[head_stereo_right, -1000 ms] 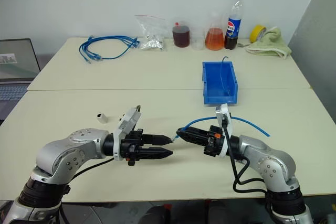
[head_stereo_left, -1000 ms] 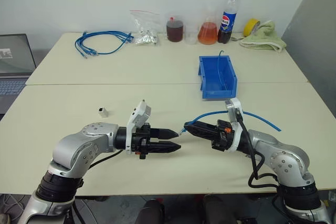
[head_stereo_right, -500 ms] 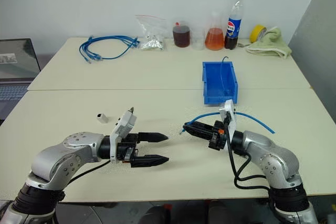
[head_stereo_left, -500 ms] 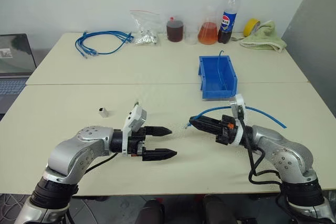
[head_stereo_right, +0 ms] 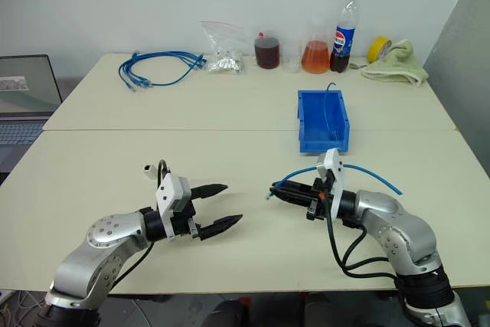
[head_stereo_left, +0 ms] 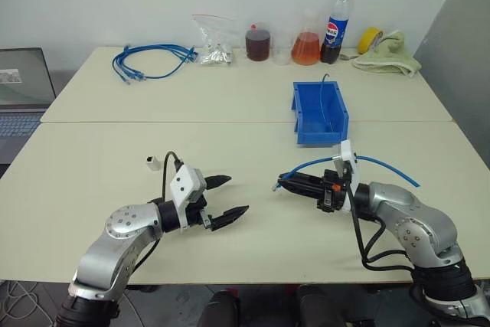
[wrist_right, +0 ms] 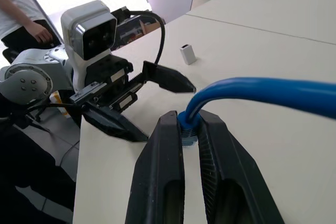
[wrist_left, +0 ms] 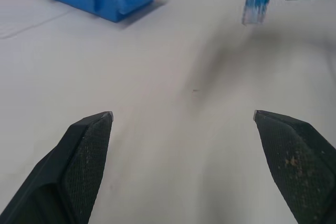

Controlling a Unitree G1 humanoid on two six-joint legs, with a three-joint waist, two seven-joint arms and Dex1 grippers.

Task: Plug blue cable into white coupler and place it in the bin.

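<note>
Left hand (head_stereo_left: 230,195) backed off, spread wide; right hand (head_stereo_left: 282,184) pinches blue cable (head_stereo_left: 383,164); Pepsi bottle (head_stereo_left: 336,22) behind.

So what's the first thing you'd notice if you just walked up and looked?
Two robot arms face each other over the near table: the right gripper pinches the plug end of the blue cable, and the left gripper gapes open, empty. Behind them sits the bright blue bin. The tiny white coupler lies alone on the table, near the left arm.
</note>
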